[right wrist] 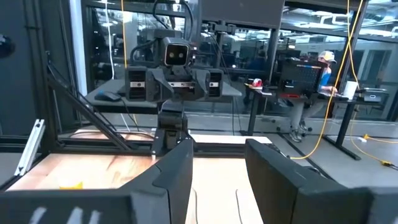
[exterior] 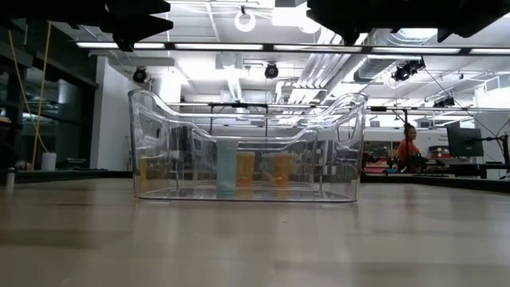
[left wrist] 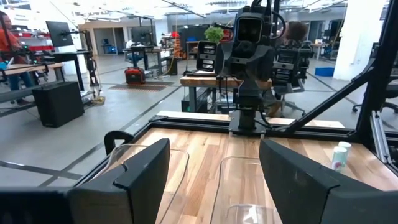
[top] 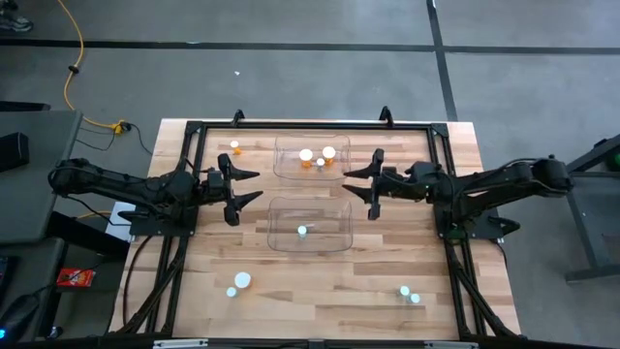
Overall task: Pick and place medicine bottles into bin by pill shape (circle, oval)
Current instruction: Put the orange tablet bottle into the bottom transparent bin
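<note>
Two clear bins sit mid-table: the far bin (top: 310,158) holds two orange bottles with white caps (top: 317,156) and a small pale one, the near bin (top: 308,225) holds one pale teal bottle (top: 302,231). Loose bottles stand on the table: one orange at the far left (top: 235,147), two pale ones at the near left (top: 238,283), two at the near right (top: 409,294). My left gripper (top: 248,185) is open and empty, left of the bins. My right gripper (top: 356,183) is open and empty, right of the bins. Both hover above the table.
A black metal frame (top: 194,126) runs along the table's far, left and right sides. In the low view the near bin (exterior: 247,147) stands in front, the orange bottles showing through it. People sit in the room beyond the table.
</note>
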You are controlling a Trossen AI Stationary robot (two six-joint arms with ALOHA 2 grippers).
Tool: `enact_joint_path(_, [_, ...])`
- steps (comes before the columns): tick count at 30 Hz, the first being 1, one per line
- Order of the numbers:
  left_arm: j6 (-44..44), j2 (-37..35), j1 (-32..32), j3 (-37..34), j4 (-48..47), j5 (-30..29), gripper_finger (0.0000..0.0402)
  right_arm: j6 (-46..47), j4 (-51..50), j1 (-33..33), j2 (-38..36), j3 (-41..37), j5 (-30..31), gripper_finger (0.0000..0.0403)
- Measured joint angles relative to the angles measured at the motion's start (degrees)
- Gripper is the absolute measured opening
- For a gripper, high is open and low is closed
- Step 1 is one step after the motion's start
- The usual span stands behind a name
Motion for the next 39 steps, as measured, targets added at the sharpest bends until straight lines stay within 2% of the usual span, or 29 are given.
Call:
enact_joint_path(12, [0.0, 0.0, 0.0, 0.0, 0.2, 0.0, 0.0239, 2.2, 0.2, 0.0, 0.0, 0.0, 0.0, 0.0138])
enact_joint_path(18, [0.0, 0.0, 0.0, 0.0, 0.3, -3.2, 0.0239, 3.5, 0.2, 0.0, 0.0, 0.0, 0.0, 0.0138])
enact_joint_path(20, [-0.4, 0.0, 0.0, 0.0, 0.2, -6.8, 0.0239, 3.5, 0.2, 0.0, 0.0, 0.0, 0.0, 0.0138])
enact_joint_path(25, [-6.0, 1.4, 1.2, 0.0, -3.4, -25.5, 0.0239, 4.8, 0.2, 0.0, 0.0, 0.0, 3.3, 0.0138])
enact_joint_path(28, [-10.9, 2.7, 5.1, 0.0, -9.3, -32.1, 0.0239, 5.1, 0.2, 0.0, 0.0, 0.0, 6.5, 0.0138])
enact_joint_path(30, [-15.3, 3.9, 9.6, 0.0, -14.1, -33.2, 0.0239, 5.1, 0.2, 0.0, 0.0, 0.0, 7.8, 0.0138])
enact_joint_path(35, [-25.8, 8.5, 24.6, 0.0, -24.4, -25.8, 0.0239, 5.1, 0.2, 0.0, 0.0, 0.0, 8.8, 0.0138])
enact_joint_path(39, [-28.7, 14.5, 34.7, 0.0, -26.3, -21.6, 0.0239, 5.1, 0.1, 0.0, 0.1, 0.0, 8.8, 0.0138])
